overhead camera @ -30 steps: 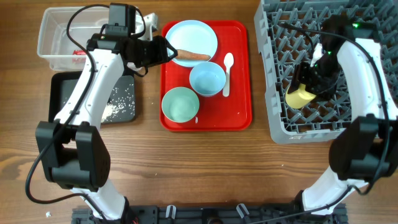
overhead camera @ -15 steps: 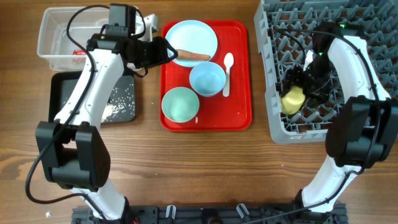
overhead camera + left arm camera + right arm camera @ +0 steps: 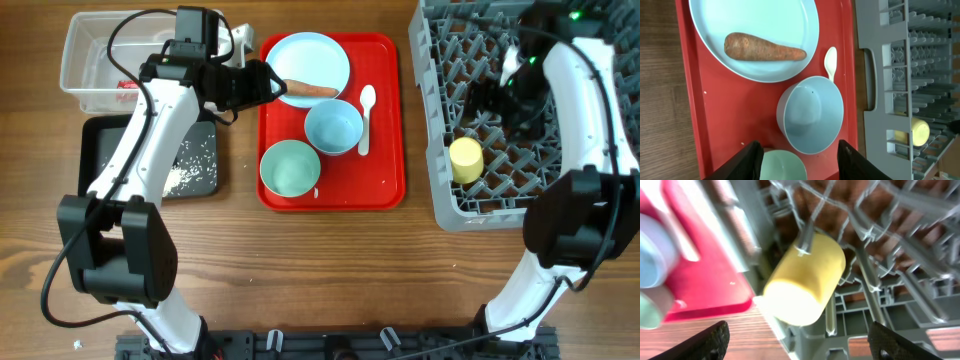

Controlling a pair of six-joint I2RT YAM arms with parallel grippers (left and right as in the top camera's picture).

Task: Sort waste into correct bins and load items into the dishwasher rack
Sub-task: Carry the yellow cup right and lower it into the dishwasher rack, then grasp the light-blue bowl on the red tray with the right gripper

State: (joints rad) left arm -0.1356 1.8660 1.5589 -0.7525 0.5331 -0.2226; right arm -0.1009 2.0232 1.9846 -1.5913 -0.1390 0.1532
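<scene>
Overhead, the left arm crosses the clear tub [image 3: 85, 60] at 10 o'clock and the black tray [image 3: 100, 150] at 9 o'clock, hiding part of each. Only a red scrap of the snack wrapper [image 3: 125, 85] shows in the tub, while the rice-like crumbs [image 3: 190, 165] lie bare on the black tray's 3 o'clock side. The right gripper [image 3: 799, 330] is dark against the dishwasher rack [image 3: 440, 190] from above and hard to make out, and the rack's 12 and 3 o'clock edges are cut off by the frame. The right wrist view is blurred, yet it shows the fingers spread wide and holding nothing. The yellow cup [image 3: 465, 159] stands among the pegs beyond them, near the rack's 9 o'clock wall. The left gripper [image 3: 800, 150] is also spread and pinches nothing. It hangs over the red tray [image 3: 385, 150] at the worktop's centre, with the light blue bowl [image 3: 333, 127] just ahead of its fingers. The pale green bowl [image 3: 290, 168] is cut off at the bottom of the left wrist view. The carrot [image 3: 305, 90] rests on the 6 o'clock rim of the light blue plate [image 3: 305, 55], close above the blue bowl. The white spoon [image 3: 366, 115] lies just beside that bowl at its 3 o'clock. Bare tray floor lies open at 5 o'clock, and a strip of worktop separates tray and rack.
</scene>
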